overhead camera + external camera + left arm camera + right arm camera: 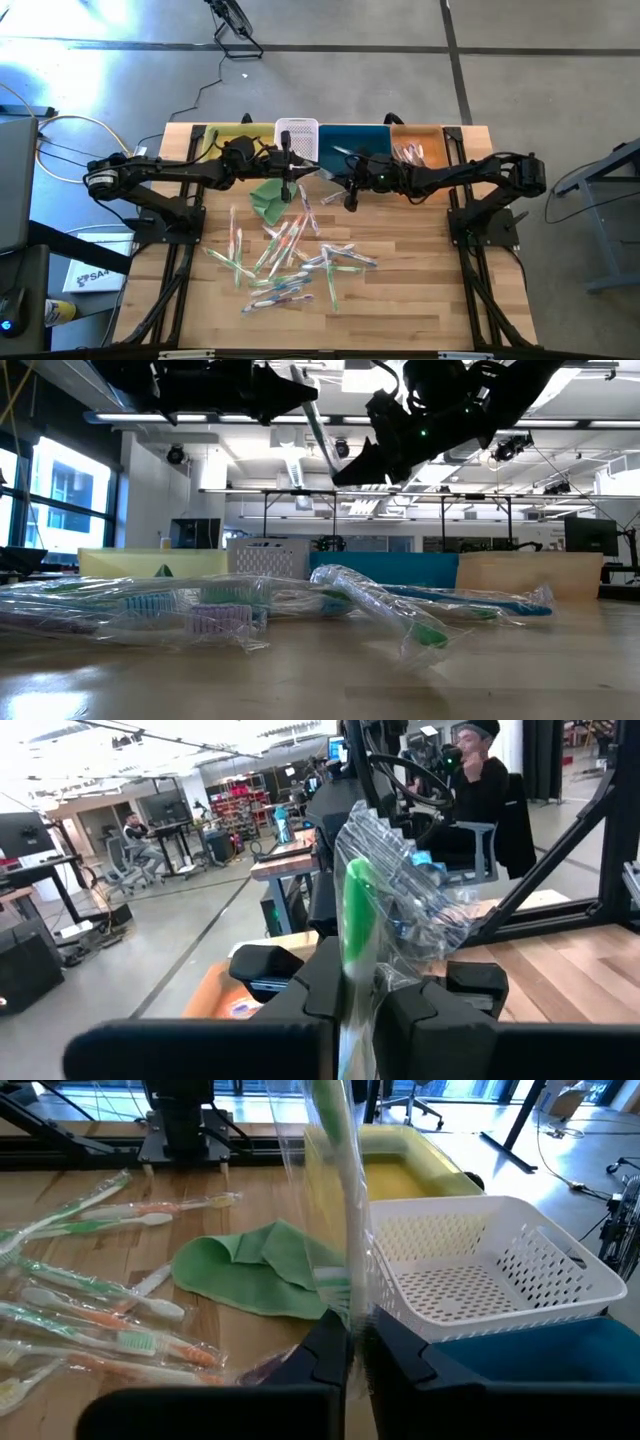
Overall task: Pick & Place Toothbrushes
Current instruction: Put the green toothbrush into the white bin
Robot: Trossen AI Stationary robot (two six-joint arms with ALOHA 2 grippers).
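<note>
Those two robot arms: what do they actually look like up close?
Both are dark, almost black, jointed arms on black frames at the table's side edges. The left gripper and right gripper each end in two blocky, matte black fingers. A small green light glows on the right arm.

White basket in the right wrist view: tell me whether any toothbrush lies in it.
No, the white basket shows only its bare perforated floor and walls.

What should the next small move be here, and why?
Probably open the right gripper: it and the left gripper both pinch what looks like one wrapped green toothbrush above the table, so releasing lets the left carry it off.
</note>
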